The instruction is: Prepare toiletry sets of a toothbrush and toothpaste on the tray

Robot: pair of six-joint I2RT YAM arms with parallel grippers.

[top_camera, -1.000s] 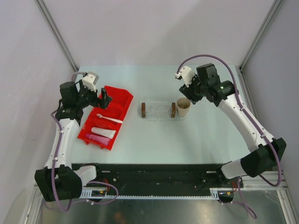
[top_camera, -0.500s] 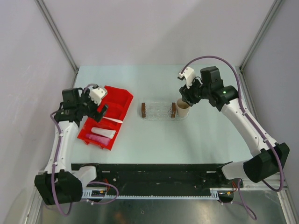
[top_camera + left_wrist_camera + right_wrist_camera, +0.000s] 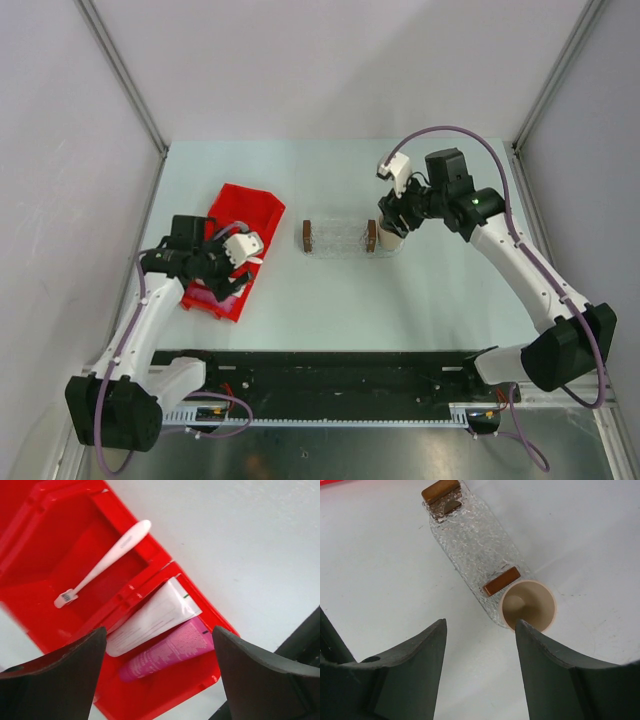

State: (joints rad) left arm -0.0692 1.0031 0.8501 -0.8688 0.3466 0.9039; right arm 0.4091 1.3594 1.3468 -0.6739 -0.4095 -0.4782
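The white toothbrush [image 3: 105,562] lies in the middle compartment of the red bin [image 3: 247,206]. A white toothpaste tube [image 3: 150,620] and a magenta-pink one [image 3: 167,650] lie side by side in the near compartment. My left gripper [image 3: 159,630] hovers open above the two tubes, touching neither; in the top view the left gripper [image 3: 236,268] covers the bin's near end. The clear tray [image 3: 475,545] with brown end blocks holds only the tan cup. My right gripper [image 3: 480,622] is open above the cup at the tray's right end, holding nothing.
A tan paper cup [image 3: 527,605] stands upright on the tray's right end, just past my right finger [image 3: 545,660]. In the top view the right gripper [image 3: 392,220] partly covers that cup. Metal frame posts flank the table's far corners.
My left arm swung toward me along the red bin and now hangs over the tubes. The right gripper came down closer to the cup and tray end.
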